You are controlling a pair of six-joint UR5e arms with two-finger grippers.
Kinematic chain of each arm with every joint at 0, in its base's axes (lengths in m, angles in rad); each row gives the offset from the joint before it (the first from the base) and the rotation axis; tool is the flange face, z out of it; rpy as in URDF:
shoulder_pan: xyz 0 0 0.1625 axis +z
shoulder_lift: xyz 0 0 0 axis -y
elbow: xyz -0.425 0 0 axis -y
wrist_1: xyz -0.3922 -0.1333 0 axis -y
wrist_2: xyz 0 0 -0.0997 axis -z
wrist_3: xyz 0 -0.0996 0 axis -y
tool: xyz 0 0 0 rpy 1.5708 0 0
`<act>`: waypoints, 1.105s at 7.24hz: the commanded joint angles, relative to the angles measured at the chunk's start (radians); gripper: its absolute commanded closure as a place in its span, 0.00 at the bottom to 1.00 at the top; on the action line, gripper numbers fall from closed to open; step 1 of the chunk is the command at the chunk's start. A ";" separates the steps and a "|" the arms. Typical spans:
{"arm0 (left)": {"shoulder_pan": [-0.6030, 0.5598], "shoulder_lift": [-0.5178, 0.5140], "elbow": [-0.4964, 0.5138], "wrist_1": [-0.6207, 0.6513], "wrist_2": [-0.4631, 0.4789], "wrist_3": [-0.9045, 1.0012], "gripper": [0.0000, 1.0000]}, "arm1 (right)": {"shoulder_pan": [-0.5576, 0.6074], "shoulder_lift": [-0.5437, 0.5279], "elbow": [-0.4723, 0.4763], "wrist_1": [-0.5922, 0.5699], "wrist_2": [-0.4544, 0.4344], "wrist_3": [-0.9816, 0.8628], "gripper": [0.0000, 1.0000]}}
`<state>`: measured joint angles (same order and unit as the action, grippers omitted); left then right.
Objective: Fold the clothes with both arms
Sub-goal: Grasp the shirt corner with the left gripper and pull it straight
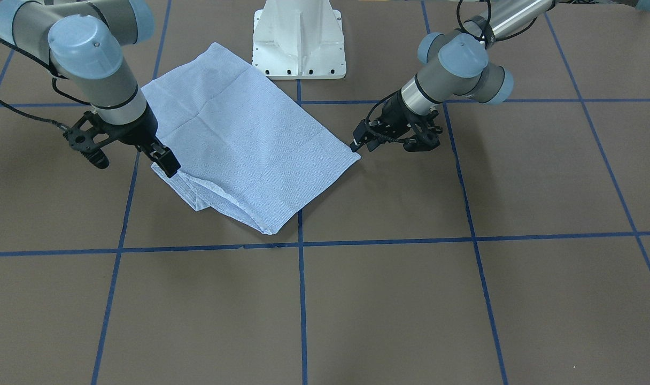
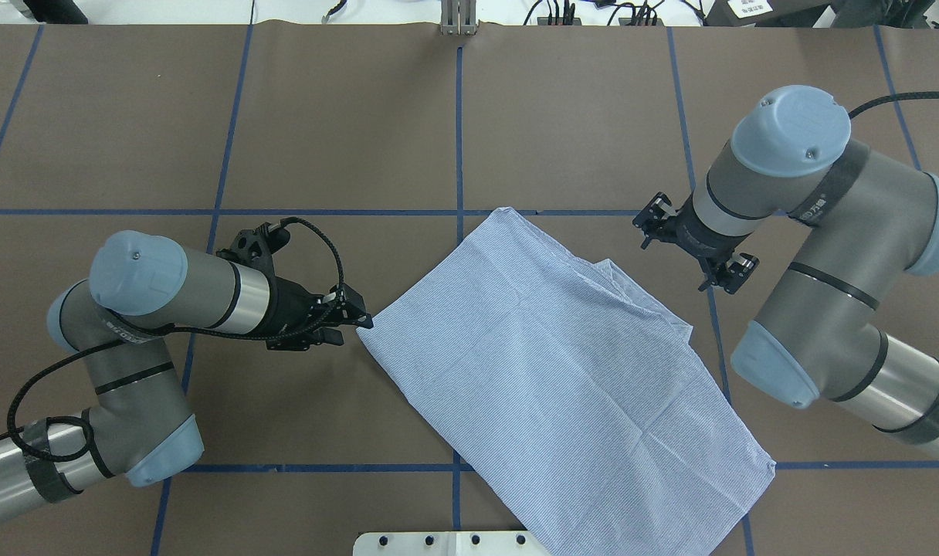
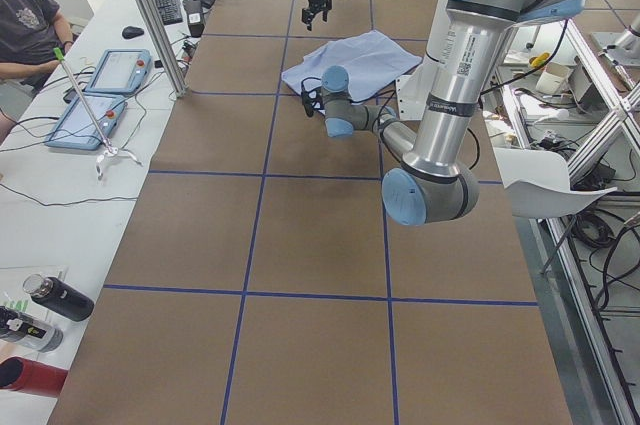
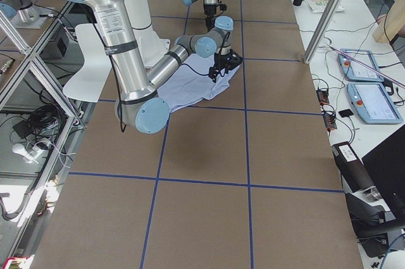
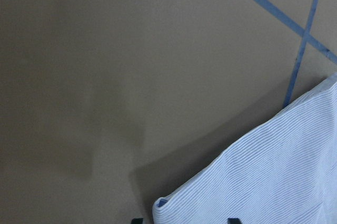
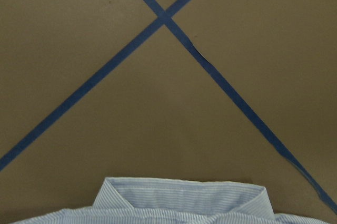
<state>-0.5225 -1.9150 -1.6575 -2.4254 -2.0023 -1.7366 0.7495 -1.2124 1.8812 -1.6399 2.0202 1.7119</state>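
The light blue striped shirt (image 1: 239,139) (image 2: 562,363) lies folded into a slanted rectangle on the brown table, in front of the robot's base. My left gripper (image 2: 354,324) (image 1: 365,144) sits low at the shirt's corner. In the left wrist view its two fingertips stand apart with that corner (image 5: 174,205) between them, so it is open. My right gripper (image 2: 692,249) (image 1: 132,163) hangs wide open over the opposite edge with nothing in it. The right wrist view looks down on the collar (image 6: 184,195).
The white pedestal base (image 1: 298,43) stands just behind the shirt. Blue tape lines (image 1: 301,243) divide the table into squares. In the exterior left view a person (image 3: 25,25) sits at a side bench with pendants (image 3: 105,70) and bottles (image 3: 55,297).
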 commanded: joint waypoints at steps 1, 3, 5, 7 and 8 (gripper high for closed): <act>0.018 -0.010 0.031 0.000 0.031 0.009 0.41 | 0.025 0.010 -0.139 0.159 -0.003 -0.015 0.00; 0.019 -0.027 0.051 0.000 0.036 0.011 0.45 | 0.037 0.010 -0.169 0.230 -0.001 -0.011 0.00; 0.022 -0.042 0.073 -0.001 0.036 0.011 0.51 | 0.039 0.007 -0.184 0.233 -0.005 -0.012 0.00; 0.021 -0.053 0.077 0.000 0.043 0.011 0.82 | 0.040 0.007 -0.185 0.233 -0.005 -0.008 0.00; 0.021 -0.055 0.079 -0.001 0.068 0.012 1.00 | 0.040 -0.002 -0.191 0.233 -0.006 -0.006 0.00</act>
<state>-0.5010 -1.9665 -1.5816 -2.4257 -1.9556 -1.7254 0.7895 -1.2080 1.6958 -1.4069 2.0154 1.7037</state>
